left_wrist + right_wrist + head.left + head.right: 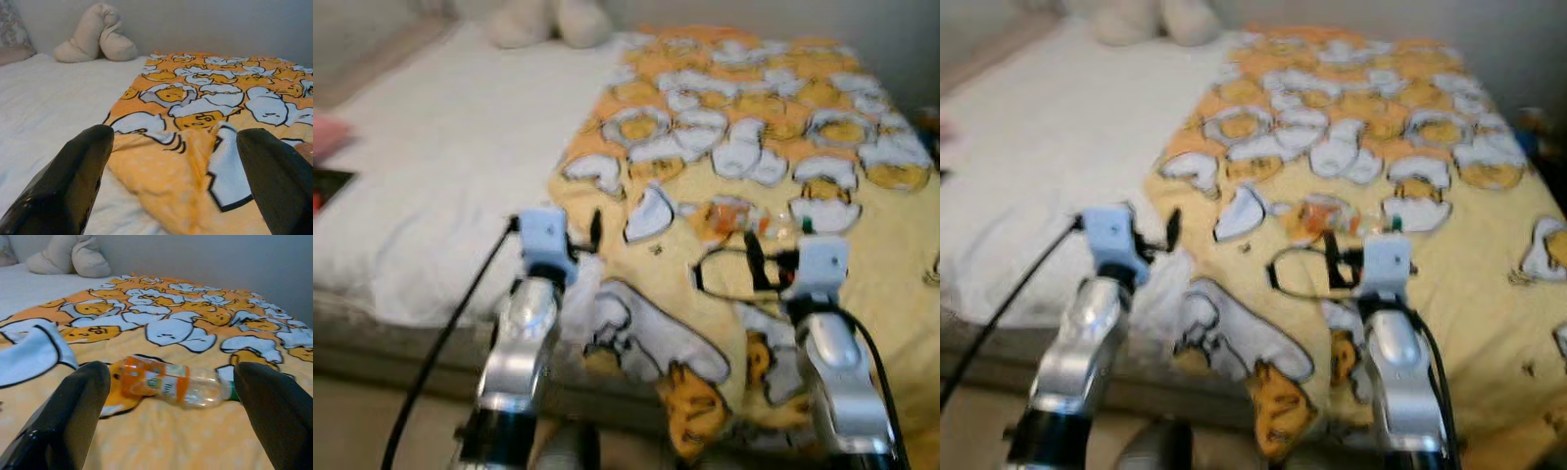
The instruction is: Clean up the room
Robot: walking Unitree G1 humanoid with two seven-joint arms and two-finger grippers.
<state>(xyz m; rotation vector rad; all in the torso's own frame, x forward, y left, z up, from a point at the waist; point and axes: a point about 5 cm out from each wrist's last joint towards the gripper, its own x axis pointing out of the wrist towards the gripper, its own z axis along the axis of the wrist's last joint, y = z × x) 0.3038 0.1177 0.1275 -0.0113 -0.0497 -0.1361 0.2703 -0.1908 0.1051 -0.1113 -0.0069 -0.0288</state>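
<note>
I have both arms raised over the near edge of the bed (401,304). My left gripper (171,161) has its jaws spread wide above a rumpled fold of the yellow-orange cartoon-print blanket (773,166), holding nothing. My right gripper (171,396) is likewise wide apart and empty, with the clear plastic bottle with an orange label and green cap (176,382) lying on its side on the blanket just ahead, between the fingers' lines. Left of the blanket is bare white sheet (440,157). Farther off, a cream plush pillow (95,34) rests against the pale wall (205,22).
</note>
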